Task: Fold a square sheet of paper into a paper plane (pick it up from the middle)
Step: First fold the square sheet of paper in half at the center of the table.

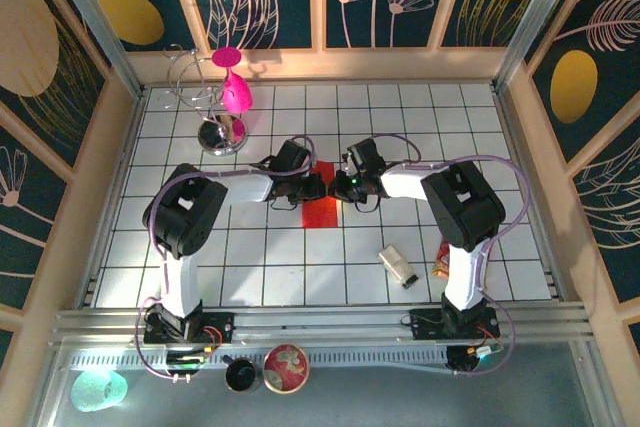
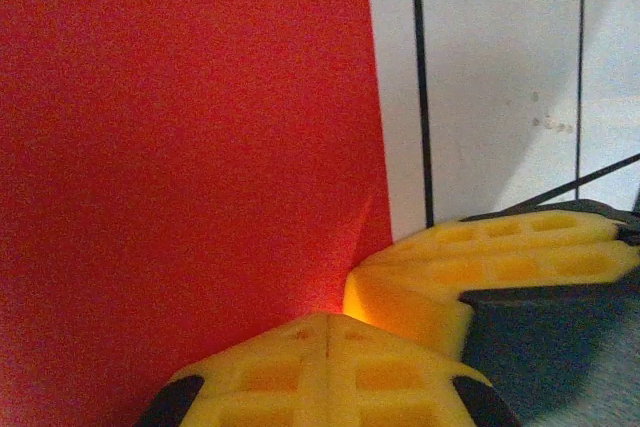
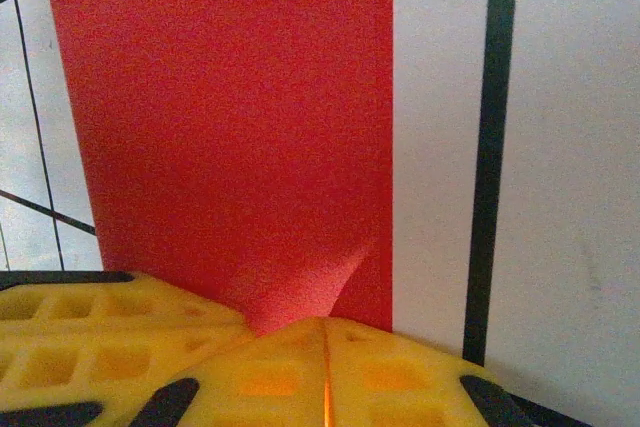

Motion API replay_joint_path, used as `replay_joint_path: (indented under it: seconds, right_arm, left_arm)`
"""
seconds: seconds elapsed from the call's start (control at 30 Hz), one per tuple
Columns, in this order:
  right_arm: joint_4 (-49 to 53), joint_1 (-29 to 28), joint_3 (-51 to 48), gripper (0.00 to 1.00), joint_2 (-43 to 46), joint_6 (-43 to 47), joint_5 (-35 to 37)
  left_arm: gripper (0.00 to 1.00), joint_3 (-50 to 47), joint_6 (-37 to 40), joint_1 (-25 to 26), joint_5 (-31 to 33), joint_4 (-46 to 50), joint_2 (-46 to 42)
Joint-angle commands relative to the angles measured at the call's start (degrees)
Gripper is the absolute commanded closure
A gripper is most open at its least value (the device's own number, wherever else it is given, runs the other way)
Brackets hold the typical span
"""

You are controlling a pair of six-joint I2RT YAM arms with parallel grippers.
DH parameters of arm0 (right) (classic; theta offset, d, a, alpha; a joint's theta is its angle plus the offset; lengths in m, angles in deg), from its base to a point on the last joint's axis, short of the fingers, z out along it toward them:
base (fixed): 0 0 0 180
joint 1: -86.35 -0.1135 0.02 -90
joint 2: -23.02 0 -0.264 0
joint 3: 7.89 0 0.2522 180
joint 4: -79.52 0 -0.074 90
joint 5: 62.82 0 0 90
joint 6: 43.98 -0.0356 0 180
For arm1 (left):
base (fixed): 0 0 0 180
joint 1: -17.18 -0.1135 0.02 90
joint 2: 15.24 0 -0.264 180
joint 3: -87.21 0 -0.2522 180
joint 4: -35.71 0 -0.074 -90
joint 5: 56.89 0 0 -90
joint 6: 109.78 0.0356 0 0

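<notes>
Red sheet of paper (image 1: 322, 213) at frame centre on tiled table (image 1: 450, 127). L gripper (image 2: 325, 342) and R gripper (image 3: 325, 347) sit side by side at its middle. Both pressed together, pinching paper. Pucker at each pinch, prob gripping mid-edge to lift for fold.

Top cam: square sheet of paper (image 1: 322, 213) partly hidden under left gripper (image 1: 318, 188) & right gripper (image 1: 340, 187). Wrist cams: cut off ahead of each gripper. Small item (image 1: 398, 265) behind right gripper: can't ID.
</notes>
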Motion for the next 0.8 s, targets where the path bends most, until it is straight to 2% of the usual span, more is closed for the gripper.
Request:
replay_joint_path:
  seconds: [0.0,0.2,0.33,0.5,0.77]
  right_arm:
    - [12.47,-1.28,-4.42,0.91,-9.04,2.77,11.0]
    - [13.42,-1.19,-5.16,0.91,-9.7,3.54,11.58]
    - [14.03,-0.91,-6.17,0.91,-10.05,4.15,11.88]
    - [14.56,-0.71,-6.92,0.91,-10.45,5.04,12.58]
    - [14.06,-0.62,-7.19,0.91,-10.62,5.19,12.49]
  left_arm:
    - [0.95,0.45,1.22,-0.23,0.17,1.39,2.0]
    - [0.95,-2.2,3.05,-2.21,-1.2,1.29,0.82]
    - [0.95,-5.07,5.94,-5.04,-4.33,1.14,-0.26]
    - [0.95,-4.93,11.34,-7.82,-2.23,7.43,-0.18]
    - [0.97,-3.56,15.18,-9.93,3.01,13.53,-4.06]
